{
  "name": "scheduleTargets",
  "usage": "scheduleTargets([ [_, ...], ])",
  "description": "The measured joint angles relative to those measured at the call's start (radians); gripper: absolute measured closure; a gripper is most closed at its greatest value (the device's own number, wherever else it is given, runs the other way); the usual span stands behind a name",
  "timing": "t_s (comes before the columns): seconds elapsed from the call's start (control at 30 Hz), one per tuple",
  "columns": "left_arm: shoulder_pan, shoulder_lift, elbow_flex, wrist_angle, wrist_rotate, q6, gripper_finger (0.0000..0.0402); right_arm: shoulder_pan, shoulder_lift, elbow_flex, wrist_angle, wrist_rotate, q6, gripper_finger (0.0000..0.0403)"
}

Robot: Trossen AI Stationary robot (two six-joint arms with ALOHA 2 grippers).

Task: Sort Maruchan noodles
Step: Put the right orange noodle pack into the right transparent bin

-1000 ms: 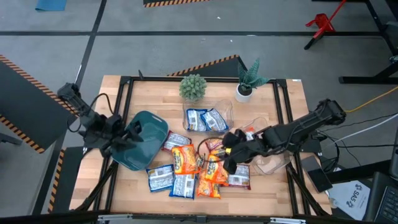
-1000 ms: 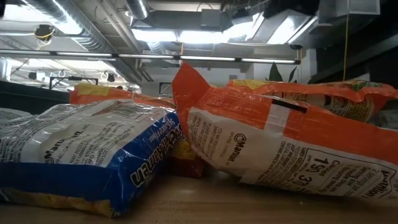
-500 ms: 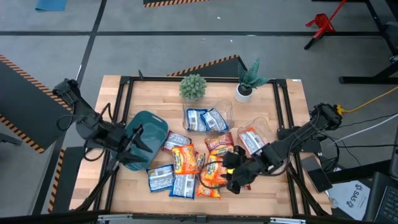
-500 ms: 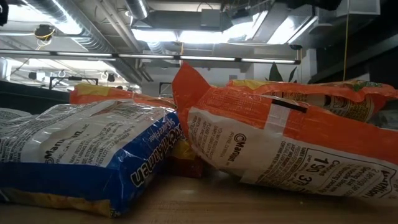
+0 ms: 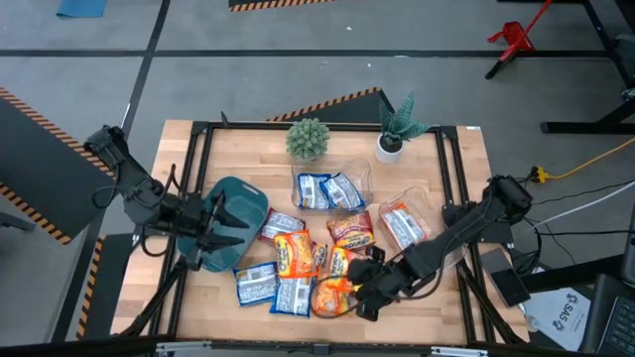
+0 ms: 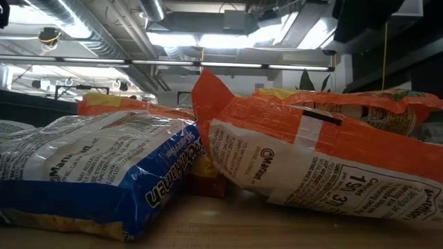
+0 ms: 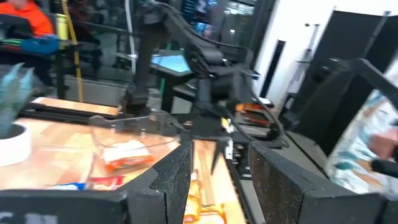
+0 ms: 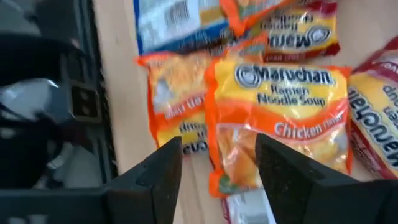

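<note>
High view, with the right wrist view: the right pincer (image 5: 369,294) hung low over the counter (image 5: 437,159), jaws parted and empty, an orange-yellow chicken packet (image 8: 283,121) directly beneath and ahead of its fingers (image 8: 155,171). The step appeared to be the approach to a pick; next, the arm would need to descend and close across that packet. Its arm stretched long and flat. The left pincer (image 5: 220,230) waited open, above the teal bin (image 5: 238,203).
</note>
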State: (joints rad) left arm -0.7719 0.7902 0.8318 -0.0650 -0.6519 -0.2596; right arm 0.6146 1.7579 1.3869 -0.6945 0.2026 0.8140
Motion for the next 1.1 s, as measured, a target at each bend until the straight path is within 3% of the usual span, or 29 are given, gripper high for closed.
scheduleTargets([
  [0.2,0.0,0.0,0.0,0.008,-0.012,-0.002,0.0247,0.002,0.159,0.192,-0.189,0.0,-0.07,0.0214],
  [0.47,-0.001,0.001,0.0,-0.023,-0.012,0.002,0.0247,0.009,0.34,0.472,-0.485,0.128,-0.103,0.0214],
  [0.73,-0.001,0.003,0.0,-0.036,-0.001,0.001,0.0247,0.027,0.412,0.48,-0.498,0.101,-0.088,0.0214],
  [1.1,-0.001,0.003,0.0,-0.071,0.011,0.0,0.0247,0.026,0.426,0.471,-0.5,0.18,-0.08,0.0214],
])
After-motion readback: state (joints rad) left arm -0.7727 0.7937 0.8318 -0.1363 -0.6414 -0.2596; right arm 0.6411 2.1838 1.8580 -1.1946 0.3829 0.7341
